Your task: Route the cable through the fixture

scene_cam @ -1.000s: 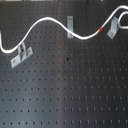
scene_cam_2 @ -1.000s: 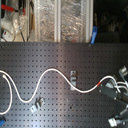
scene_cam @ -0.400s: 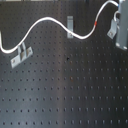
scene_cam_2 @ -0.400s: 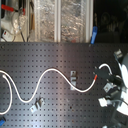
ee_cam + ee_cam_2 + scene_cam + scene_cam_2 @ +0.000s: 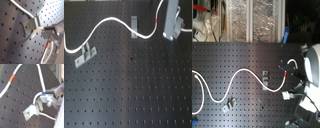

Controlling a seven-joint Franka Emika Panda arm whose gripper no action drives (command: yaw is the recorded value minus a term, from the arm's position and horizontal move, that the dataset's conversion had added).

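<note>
In the first exterior view the white cable (image 5: 111,20) waves across the black perforated board (image 5: 129,90), passing the small silvery fixture (image 5: 135,23) and rising beyond it to a red band (image 5: 160,21) beside the gripper (image 5: 172,31). A wider clip with a flat base plate (image 5: 85,54) lies well apart from the fixture, with the cable's far stretch just beside it.

In the second exterior view the cable (image 5: 239,76) curves up to the fixture (image 5: 266,76) and on to the red band (image 5: 286,73) next to the gripper (image 5: 298,74); the wider clip (image 5: 229,104) lies well away from the fixture.

In the first wrist view the cable (image 5: 25,10) meets the fixture (image 5: 32,23), and the gripper (image 5: 53,30) sits close beside it with the red band (image 5: 47,45) near; whether the jaws are open or closed I cannot tell.

In the second wrist view the cable (image 5: 41,91) bends at the fixture (image 5: 33,109), touching it, the gripper (image 5: 51,95) just beside.
</note>
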